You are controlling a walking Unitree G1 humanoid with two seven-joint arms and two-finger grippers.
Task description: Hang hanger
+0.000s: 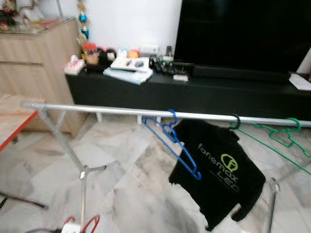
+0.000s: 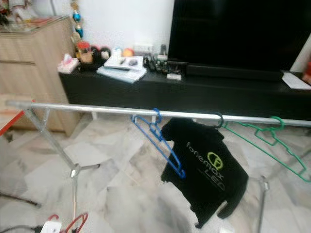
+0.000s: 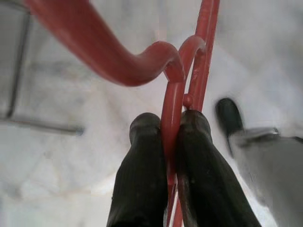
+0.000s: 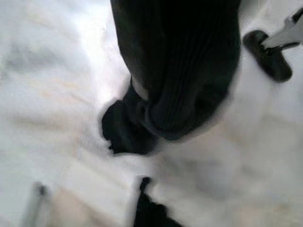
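The left gripper (image 3: 168, 124) has its 2 black fingers (image 3: 142, 156) pinching the thin wire of a red plastic hanger (image 3: 171, 90), the hook curving away above the fingertips; that hanger's red loops show low at the bottom edge of the head view (image 1: 90, 224), under the rail, so I judge the carrying step is in hand and hanging is not yet done; the next move calls for lifting the hook above the silver metal clothes rail (image 1: 107, 110) and lowering it onto the bare stretch toward the rail's left end; the right gripper's fingers cannot be made out in its blurred wrist view, so I cannot tell their state; farther along the rail hang a blue plastic hanger (image 1: 175, 143), a black printed T-shirt (image 1: 218, 170) and a green wire hanger (image 1: 286, 136) near the right end; behind stands a black low TV bench (image 1: 194, 92).
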